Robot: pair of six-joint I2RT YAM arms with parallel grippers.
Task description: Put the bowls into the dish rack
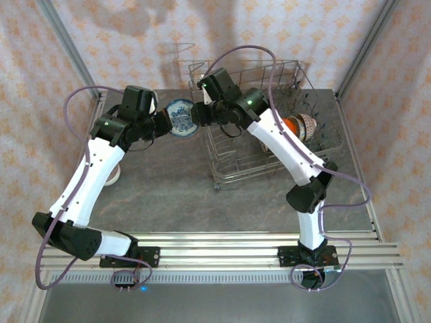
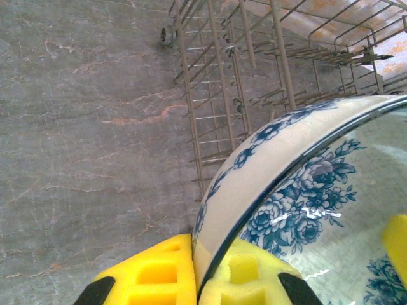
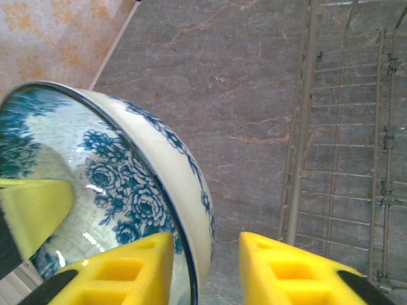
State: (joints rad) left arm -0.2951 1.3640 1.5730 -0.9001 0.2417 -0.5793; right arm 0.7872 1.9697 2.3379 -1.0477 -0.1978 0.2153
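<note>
Our left tool [image 2: 194,270] is clamped on the rim of a blue-and-white bowl [image 2: 299,190], held over the surface [image 2: 82,127] near its far edge, just left of the dish rack [image 2: 216,76]. Our right tool [image 3: 206,264] straddles the opposite rim, jaws narrow, its outer finger [image 3: 286,273] not touching
</note>
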